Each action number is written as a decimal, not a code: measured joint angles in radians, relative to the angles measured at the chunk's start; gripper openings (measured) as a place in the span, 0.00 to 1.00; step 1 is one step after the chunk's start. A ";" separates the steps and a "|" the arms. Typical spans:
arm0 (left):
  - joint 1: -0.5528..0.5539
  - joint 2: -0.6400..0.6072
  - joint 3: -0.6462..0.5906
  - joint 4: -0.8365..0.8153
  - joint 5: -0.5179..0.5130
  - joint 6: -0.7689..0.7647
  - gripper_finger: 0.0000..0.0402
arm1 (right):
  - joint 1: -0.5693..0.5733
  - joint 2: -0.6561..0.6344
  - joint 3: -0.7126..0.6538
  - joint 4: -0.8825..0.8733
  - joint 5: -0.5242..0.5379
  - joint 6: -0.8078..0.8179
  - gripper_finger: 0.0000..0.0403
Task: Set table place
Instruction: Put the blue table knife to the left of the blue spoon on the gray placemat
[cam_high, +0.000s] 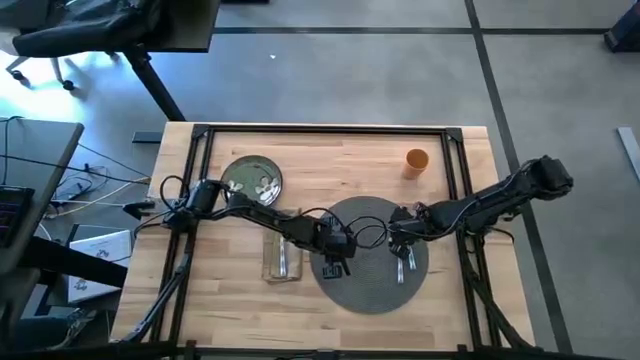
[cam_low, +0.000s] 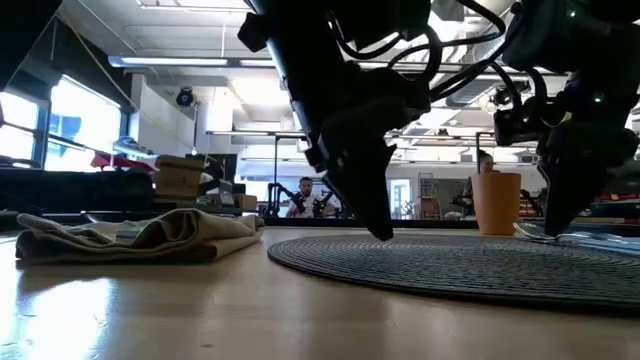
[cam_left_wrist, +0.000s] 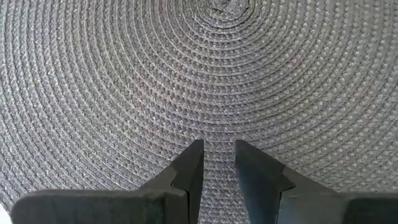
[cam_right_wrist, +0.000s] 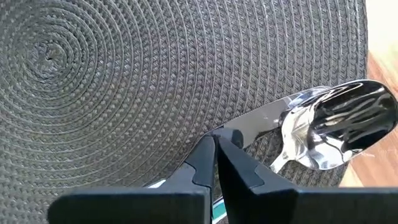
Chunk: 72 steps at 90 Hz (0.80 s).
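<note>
Left gripper (cam_left_wrist: 219, 163) is hovering over the grey mat (cam_high: 372, 255) mid-table, jaws slightly parted, grasping nothing. Right gripper (cam_right_wrist: 217, 149) is sitting at the mat's right edge, jaws clenched beside the cutlery (cam_right_wrist: 323, 121); whether it is actually gripped, cannot tell. Napkin (cam_high: 282, 257) is lying left of the mat, plate (cam_high: 251, 178) far-left, orange cup (cam_high: 417, 160) far-right on the table (cam_high: 330, 150).

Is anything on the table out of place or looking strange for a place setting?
Yes. The plate sits on bare wood, away from the mat. The napkin is rumpled, not folded flat. A spoon lies over the mat's edge.
</note>
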<state>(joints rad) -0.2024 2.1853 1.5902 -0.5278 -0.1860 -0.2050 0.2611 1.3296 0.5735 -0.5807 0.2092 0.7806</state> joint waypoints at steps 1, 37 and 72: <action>0.000 0.000 0.000 0.000 0.000 0.000 0.18 | 0.000 0.000 0.000 0.000 0.000 0.000 0.00; 0.000 0.000 0.000 -0.006 0.000 0.016 0.18 | 0.000 0.000 0.000 0.001 0.023 0.005 0.00; 0.004 0.000 0.000 -0.005 0.000 0.017 0.18 | 0.000 0.000 0.000 -0.006 0.022 0.049 0.00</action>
<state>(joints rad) -0.1986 2.1853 1.5902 -0.5327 -0.1864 -0.1879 0.2611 1.3300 0.5735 -0.5868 0.2315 0.8298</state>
